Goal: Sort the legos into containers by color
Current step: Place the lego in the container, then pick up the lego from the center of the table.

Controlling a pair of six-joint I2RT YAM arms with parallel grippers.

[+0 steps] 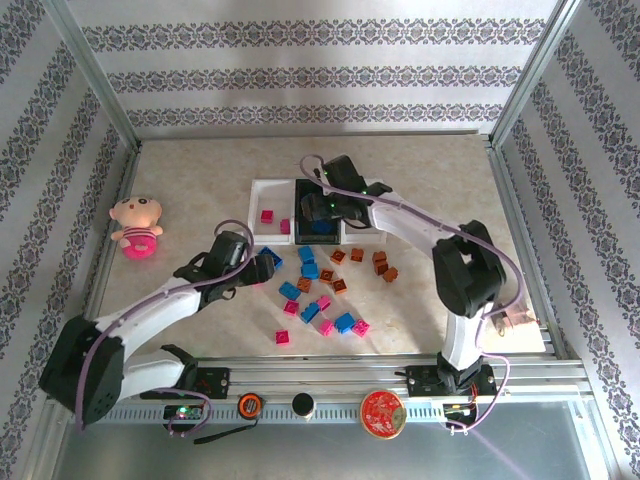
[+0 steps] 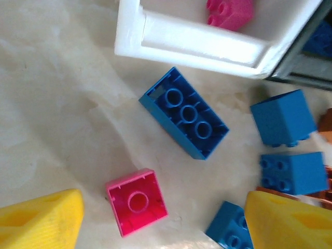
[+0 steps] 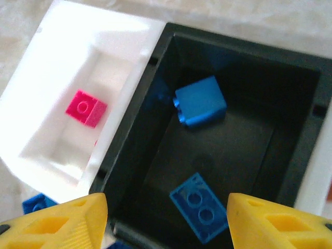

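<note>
The containers stand in a row: a white tray (image 1: 266, 196), a black tray (image 3: 244, 52) and another white one (image 1: 362, 236). My right gripper (image 3: 167, 224) hangs open over the black tray, where two blue legos (image 3: 199, 101) (image 3: 198, 208) lie. A pink lego (image 3: 85, 107) sits in the left white tray (image 3: 122, 31). My left gripper (image 2: 163, 223) is open low over the table. An upturned pink lego (image 2: 136, 201) lies between its yellow fingers (image 2: 44, 220), touching neither. A long blue lego (image 2: 184, 113) lies just beyond it. Loose pink, blue and orange-brown legos (image 1: 320, 290) are scattered in front of the trays.
A pink plush doll (image 1: 135, 228) lies at the table's left side. Blue legos (image 2: 293, 173) crowd the left gripper's right finger, and the white tray's rim (image 2: 197, 44) is close ahead. Metal frame posts and rails border the table.
</note>
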